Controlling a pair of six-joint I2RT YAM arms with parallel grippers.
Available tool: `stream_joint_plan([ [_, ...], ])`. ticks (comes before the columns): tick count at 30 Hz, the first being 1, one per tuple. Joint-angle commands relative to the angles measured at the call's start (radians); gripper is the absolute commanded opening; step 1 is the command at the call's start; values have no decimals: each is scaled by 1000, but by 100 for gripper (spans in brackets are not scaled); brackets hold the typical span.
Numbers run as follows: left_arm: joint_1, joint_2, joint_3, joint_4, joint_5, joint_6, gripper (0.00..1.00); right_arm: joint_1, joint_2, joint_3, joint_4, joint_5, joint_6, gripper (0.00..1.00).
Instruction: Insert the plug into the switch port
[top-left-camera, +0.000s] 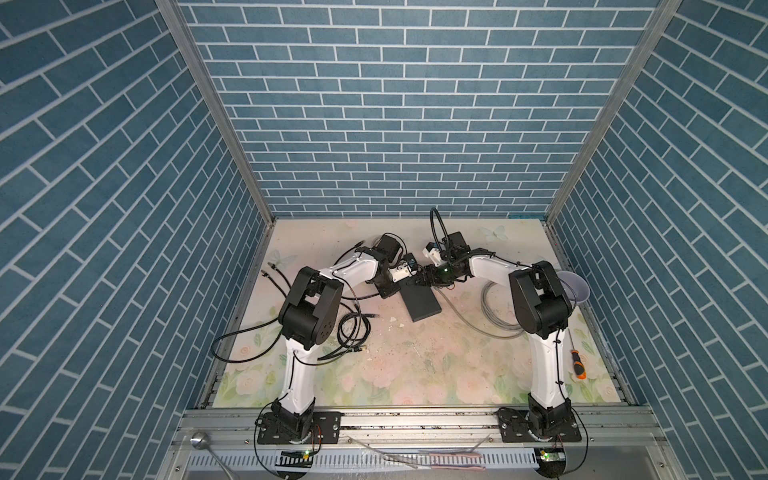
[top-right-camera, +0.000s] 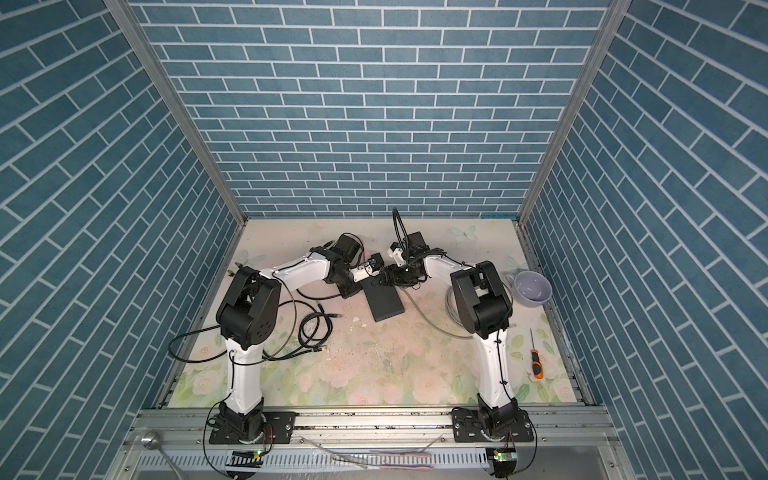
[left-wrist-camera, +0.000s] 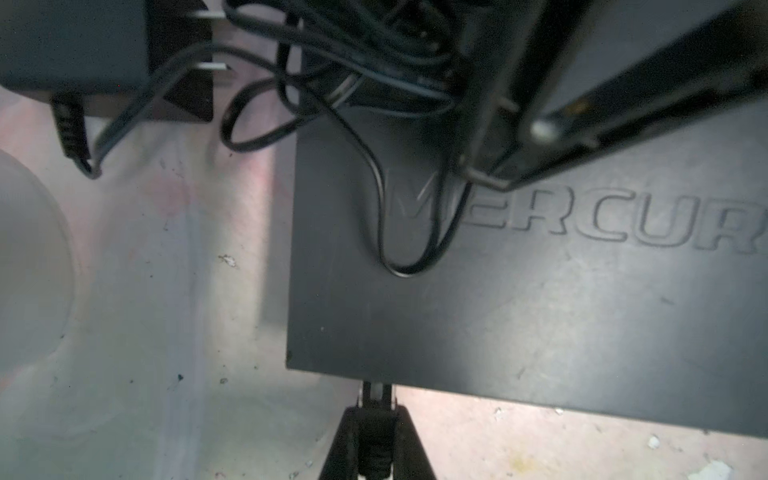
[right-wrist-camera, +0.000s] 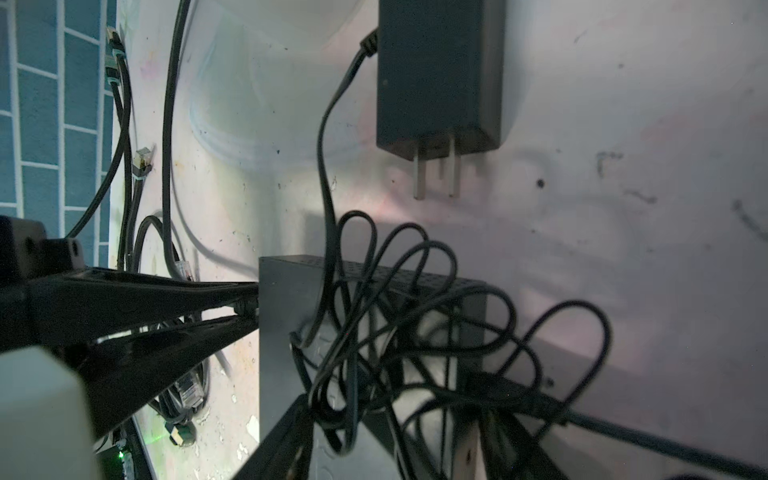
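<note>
The flat black switch (top-left-camera: 422, 305) lies skewed in the middle of the worktop (top-left-camera: 415, 374). The left claw (top-left-camera: 395, 289) is at its left edge near the far end, and the right claw (top-left-camera: 415, 281) sits over that end. Black cables (top-left-camera: 353, 328) coil toward the left edge. A grey cable (top-left-camera: 494, 316), pale cup (top-left-camera: 575, 286) and orange-handled screwdriver (top-left-camera: 577, 365) lie along the right edge.

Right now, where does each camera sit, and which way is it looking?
Top views: high above the front, looking down at the table; both arms show whole, meeting at the switch.
Left wrist: on the left arm, looking along the left fingers, shut on the plug at the switch's edge.
Right wrist: on the right arm, looking past the right fingers and a looped cable at the switch.
Shared: both wrist views show the switch and adapter close up.
</note>
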Motion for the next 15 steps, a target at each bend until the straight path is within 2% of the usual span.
stream_joint_plan([
  [1,-35,-28,1,113,121,18,3,52,35,35,-85,-166,-96,62],
  [11,-58,-44,-33,217,136,0,2,105,35,32,-145,-274,-180,59],
  [15,-60,-52,-47,264,190,-3,1,120,67,29,-139,-318,-191,58],
])
